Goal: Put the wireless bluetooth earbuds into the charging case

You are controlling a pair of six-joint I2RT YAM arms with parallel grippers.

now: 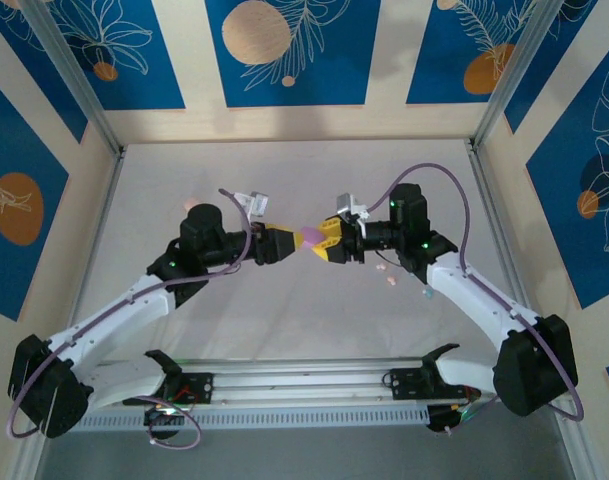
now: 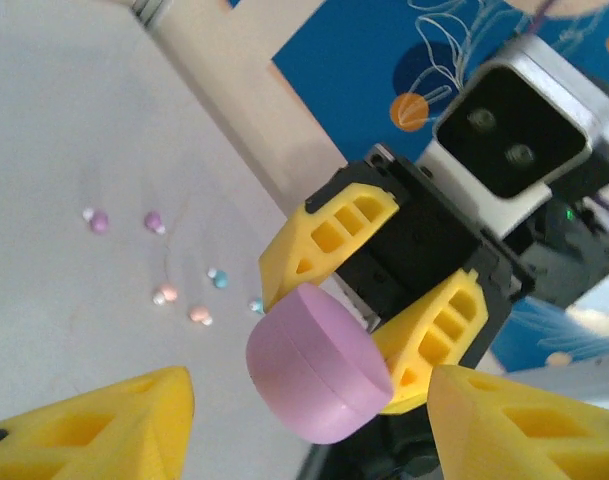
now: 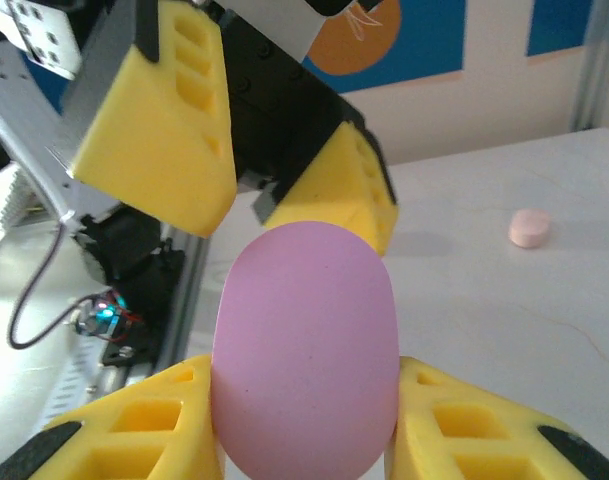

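My right gripper (image 1: 324, 246) pinches the purple case (image 2: 314, 375) in the air over the middle of the table (image 1: 284, 180), and my fingers hide its sides. My left gripper (image 1: 287, 243) has its fingers wide apart around the case's tip, and I cannot tell if it touches. The tiny earbuds (image 2: 199, 315) lie loose on the table, right of the grippers, too small to see well.

No lettering, brand, number or sign is legible; the blue wall panels (image 1: 284, 60) at twelve o'clock carry drawn leaves and round shapes only.
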